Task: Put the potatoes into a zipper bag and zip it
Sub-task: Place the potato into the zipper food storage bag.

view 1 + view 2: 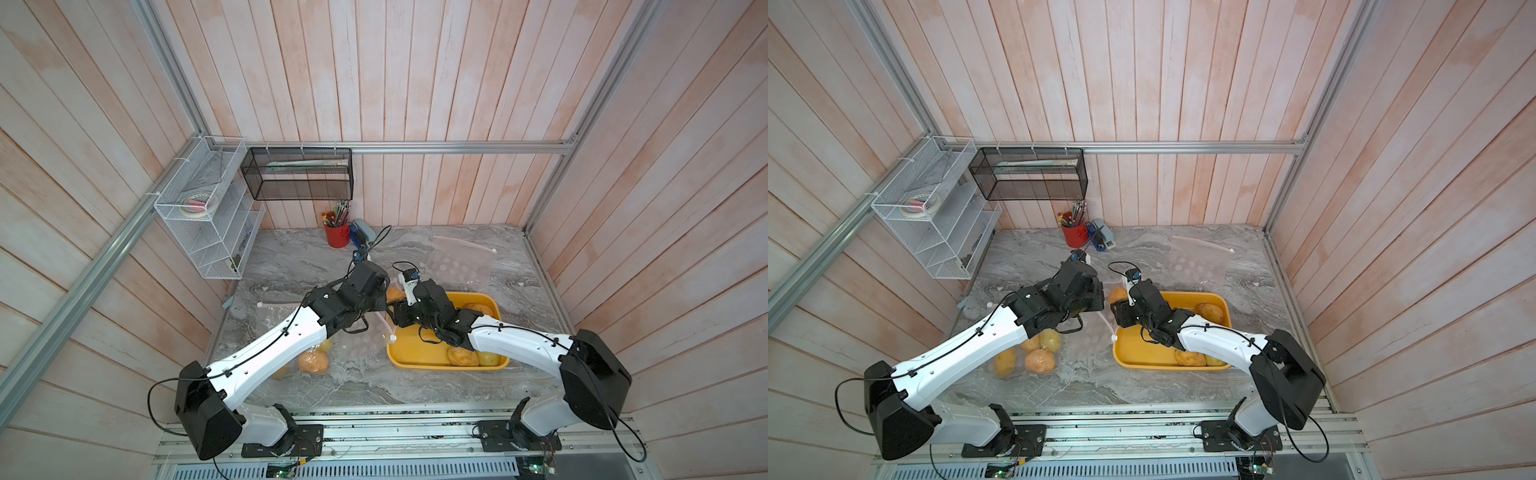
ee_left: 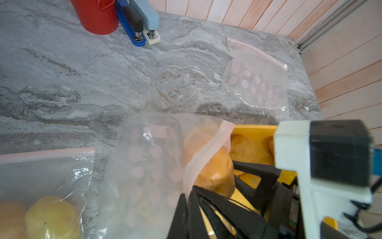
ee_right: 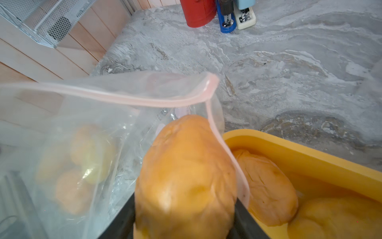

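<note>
Potato (image 3: 186, 175) gripped by right end effector (image 3: 184, 209), bag (image 2: 144, 161) by left end effector (image 2: 189, 194): wrist views.

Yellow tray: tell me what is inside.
The yellow tray holds at least two potatoes at its far end and two potatoes at its near end. The right arm covers its middle; anything beneath is hidden.

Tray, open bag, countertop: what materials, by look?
Yellow tray: looks like moulded plastic, smooth, semi-gloss, rounded rim. Bag: thin clear plastic film with pink dots and pink zipper strip; it crinkles and glints. Countertop: grey veined marble pattern, matte; real stone or laminate, cannot tell.
</note>
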Motion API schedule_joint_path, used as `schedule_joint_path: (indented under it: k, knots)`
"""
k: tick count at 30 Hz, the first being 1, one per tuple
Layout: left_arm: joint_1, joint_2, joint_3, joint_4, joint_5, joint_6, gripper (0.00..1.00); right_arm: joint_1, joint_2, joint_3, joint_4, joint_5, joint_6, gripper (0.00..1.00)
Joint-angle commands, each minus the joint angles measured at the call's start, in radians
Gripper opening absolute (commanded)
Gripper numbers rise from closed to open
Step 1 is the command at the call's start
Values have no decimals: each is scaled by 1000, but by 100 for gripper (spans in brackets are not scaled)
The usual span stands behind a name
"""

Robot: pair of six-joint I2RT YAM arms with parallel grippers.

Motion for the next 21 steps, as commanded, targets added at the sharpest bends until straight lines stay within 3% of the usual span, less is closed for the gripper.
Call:
schedule_joint_path:
  k: [1, 10, 17, 21]
  knots:
    - [8, 14, 48, -50, -65, -30, 0, 4, -6, 7, -38, 48, -23, 45]
    - [8, 37, 90, -118, -174, -60, 0, 5, -18, 8, -69, 114, -35, 66]
    - [8, 76, 96, -98, -126, -25, 0, 5, -40, -16, -22, 49, -45, 81]
    - [8, 82, 96, -96, -124, -23, 0, 3, -45, -26, -8, 38, -48, 82]
